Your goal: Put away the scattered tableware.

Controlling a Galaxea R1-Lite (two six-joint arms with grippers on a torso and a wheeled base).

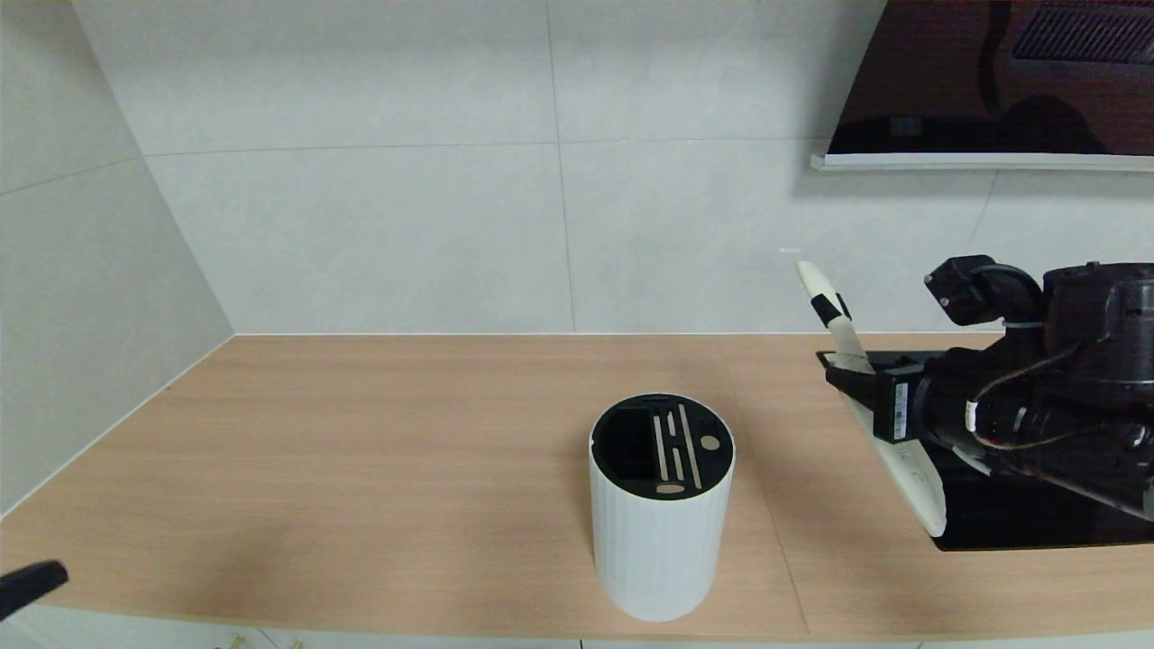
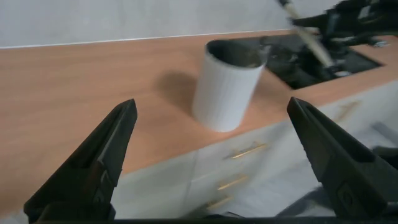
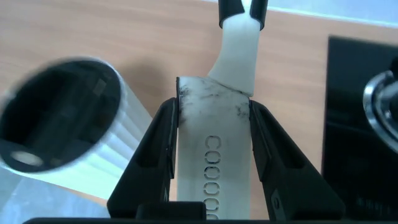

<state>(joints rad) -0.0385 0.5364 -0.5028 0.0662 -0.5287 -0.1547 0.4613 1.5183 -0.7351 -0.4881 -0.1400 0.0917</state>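
Head looks down; both wrists (lower) share the white holder (image 1: 661, 505)

White ribbed holder (image 1: 661, 541), black top; cream knife (image 1: 909, 469) with black band.

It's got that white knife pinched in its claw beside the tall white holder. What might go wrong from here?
Two things, I'd guess. The right end effector grips the white knife by its blade, tilted, at the edge of the black cooktop; it could slip and drop there. The holder is tall and stands free, and its slots are narrow, so a slightly off aim might jam the knife or tip the holder over.
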